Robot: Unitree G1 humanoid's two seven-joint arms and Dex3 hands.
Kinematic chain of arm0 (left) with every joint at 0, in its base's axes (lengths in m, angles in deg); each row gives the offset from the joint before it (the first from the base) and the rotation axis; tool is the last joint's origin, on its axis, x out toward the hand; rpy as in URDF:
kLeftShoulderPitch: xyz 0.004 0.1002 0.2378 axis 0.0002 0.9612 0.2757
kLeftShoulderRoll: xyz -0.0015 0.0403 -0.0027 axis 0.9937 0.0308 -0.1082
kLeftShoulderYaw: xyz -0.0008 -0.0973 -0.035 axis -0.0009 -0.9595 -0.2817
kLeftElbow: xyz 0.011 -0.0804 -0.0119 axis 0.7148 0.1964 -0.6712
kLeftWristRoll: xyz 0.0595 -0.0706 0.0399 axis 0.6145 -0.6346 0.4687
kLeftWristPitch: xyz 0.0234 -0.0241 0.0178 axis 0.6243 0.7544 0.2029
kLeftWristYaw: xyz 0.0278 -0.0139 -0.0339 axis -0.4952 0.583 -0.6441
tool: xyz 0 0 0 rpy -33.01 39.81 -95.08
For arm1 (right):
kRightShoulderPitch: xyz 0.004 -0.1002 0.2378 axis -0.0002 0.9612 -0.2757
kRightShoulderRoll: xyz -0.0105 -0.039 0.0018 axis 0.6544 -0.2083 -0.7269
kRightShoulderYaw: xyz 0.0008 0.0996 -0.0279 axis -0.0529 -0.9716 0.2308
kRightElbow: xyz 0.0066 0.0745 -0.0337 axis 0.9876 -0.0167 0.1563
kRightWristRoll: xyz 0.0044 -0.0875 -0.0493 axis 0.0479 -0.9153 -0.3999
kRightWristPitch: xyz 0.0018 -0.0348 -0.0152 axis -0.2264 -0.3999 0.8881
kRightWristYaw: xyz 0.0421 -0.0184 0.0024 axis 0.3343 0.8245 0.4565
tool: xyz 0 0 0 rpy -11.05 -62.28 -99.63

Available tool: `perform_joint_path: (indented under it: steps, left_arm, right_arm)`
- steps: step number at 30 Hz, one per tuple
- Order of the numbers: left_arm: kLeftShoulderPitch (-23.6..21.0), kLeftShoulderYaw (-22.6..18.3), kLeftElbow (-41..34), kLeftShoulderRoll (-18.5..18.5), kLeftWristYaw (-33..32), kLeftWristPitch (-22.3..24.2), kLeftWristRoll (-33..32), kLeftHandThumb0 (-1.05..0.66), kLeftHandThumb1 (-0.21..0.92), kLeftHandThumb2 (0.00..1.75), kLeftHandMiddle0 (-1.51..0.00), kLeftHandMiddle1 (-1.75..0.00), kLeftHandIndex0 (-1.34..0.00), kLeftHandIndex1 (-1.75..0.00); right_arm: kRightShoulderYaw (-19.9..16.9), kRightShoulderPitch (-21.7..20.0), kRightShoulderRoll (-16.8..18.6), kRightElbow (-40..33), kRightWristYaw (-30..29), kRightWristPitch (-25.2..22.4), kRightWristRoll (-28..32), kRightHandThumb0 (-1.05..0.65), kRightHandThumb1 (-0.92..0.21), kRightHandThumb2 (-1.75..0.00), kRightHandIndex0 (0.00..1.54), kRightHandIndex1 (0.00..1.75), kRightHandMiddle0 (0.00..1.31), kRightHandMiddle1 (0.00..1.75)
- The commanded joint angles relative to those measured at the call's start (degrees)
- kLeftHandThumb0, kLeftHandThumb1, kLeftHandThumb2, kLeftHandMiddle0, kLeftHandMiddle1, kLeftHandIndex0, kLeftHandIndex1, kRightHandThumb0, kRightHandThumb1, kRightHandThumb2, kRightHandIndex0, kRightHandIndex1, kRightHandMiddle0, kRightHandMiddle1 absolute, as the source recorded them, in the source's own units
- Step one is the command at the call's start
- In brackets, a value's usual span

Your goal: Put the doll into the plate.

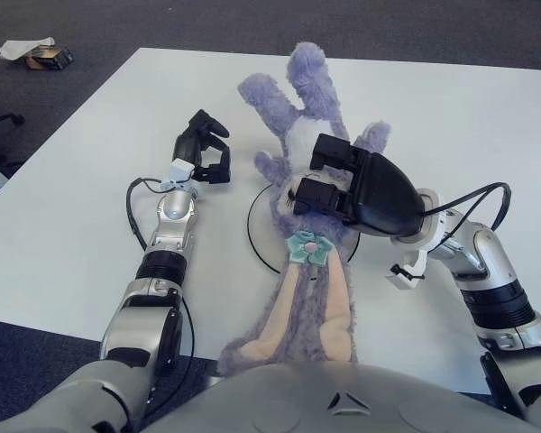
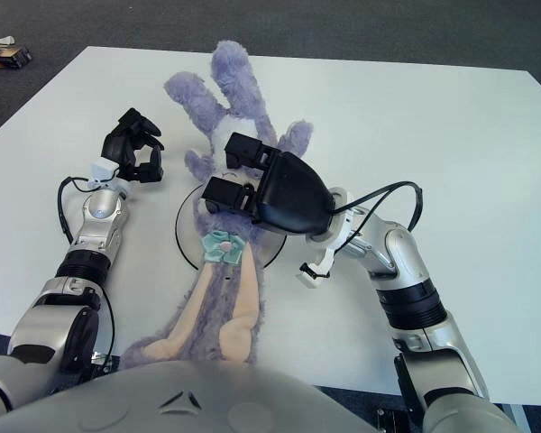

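Doll: a purple plush rabbit [image 1: 311, 135] lies lengthwise across the white table [image 1: 487, 126], ears toward the robot, legs toward the far edge.
Doll detail: a teal bow [image 1: 308, 245] sits at the base of the ears; the long ears [image 1: 314, 307] show peach inner faces and reach the near table edge.
Plate: a white plate [image 1: 257, 234] with a dark rim lies under the doll's middle (only the left arc of the rim and a short stretch at the right are visible).
Doll position: the torso and head cover the plate; the legs and ears extend beyond the rim on both sides.
Right hand: the right hand [image 2: 248, 180] is over the doll's face, above the plate; its dark fingers [image 2: 243, 149] point at the plush body. Whether they are clamped on the plush cannot be told.
Left hand: the left hand [image 1: 207, 153] shows to the left of the doll, beside the plate, fingers curled together, holding nothing, clear of the plush.
Floor: small debris [image 1: 38, 54] lies on the dark carpet beyond the table's far left corner.
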Motion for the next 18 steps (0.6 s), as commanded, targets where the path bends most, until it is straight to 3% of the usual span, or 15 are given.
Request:
perform_joint_path:
  steps: [1,8,18]
  left_arm:
    - [4.6,-0.1,3.9,-1.7,1.1,-0.3,-0.9,-0.01,0.28,1.37,-0.53,-1.75,-0.51,-1.75]
    - [4.5,-0.4,4.4,-1.9,2.0,-1.2,-1.5,-0.01,0.28,1.36,-0.52,-1.75,-0.51,-1.75]
    - [4.1,0.4,6.0,-1.2,2.7,-6.1,-0.4,-0.01,0.27,1.37,-0.53,-1.75,-0.52,-1.75]
  right_arm:
    - [0.0,-1.8,-1.2,-0.2,0.5,1.0,-0.1,-0.01,-0.57,-0.98,0.33,1.66,0.39,1.69]
    - [0.3,-2.2,-1.8,0.4,1.4,0.9,1.3,-0.01,-0.6,-0.94,0.33,1.68,0.34,1.69]
    - [-0.3,-1.7,-0.1,1.0,-0.8,0.7,0.1,-0.01,-0.66,-0.88,0.29,1.7,0.29,1.71]
